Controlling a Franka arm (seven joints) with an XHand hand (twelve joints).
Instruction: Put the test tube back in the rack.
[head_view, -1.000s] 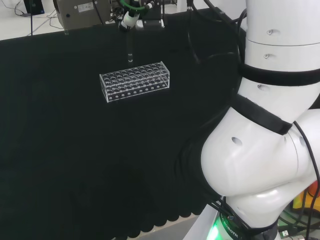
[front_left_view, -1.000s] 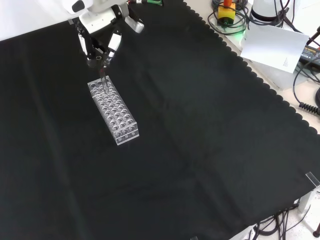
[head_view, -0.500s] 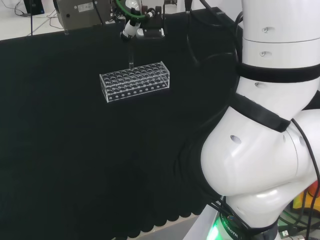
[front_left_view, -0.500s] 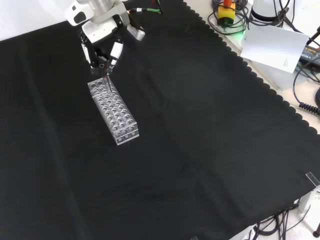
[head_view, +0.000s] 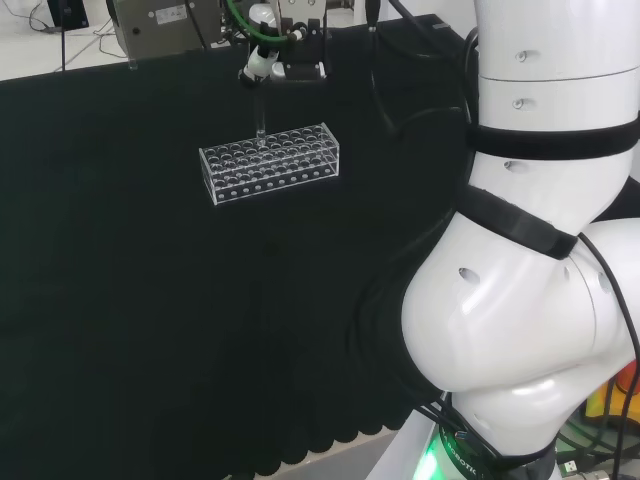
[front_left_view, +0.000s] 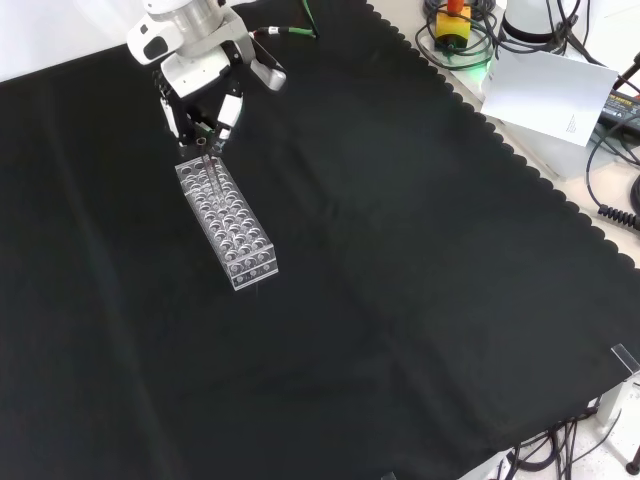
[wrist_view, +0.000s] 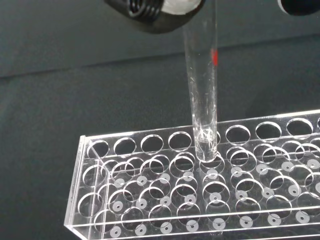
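1 test tube (wrist_view: 202, 90) lower than before, tip now entering rack (wrist_view: 210, 180).

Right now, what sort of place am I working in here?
Most likely a robotics lab set up for labware handling: a clear test tube rack on a bench under black cloth, the hand lowering a test tube, cables and equipment at the edges.

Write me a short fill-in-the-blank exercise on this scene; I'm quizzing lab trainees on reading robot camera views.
1. The hand holds a clear test tube that stands ____.
2. The tube's rounded bottom is at a ____ in the rack's top plate.
3. The rack stands on a ____ cloth.
4. The other holes of the rack are ____.

Missing words: upright; hole; black; empty
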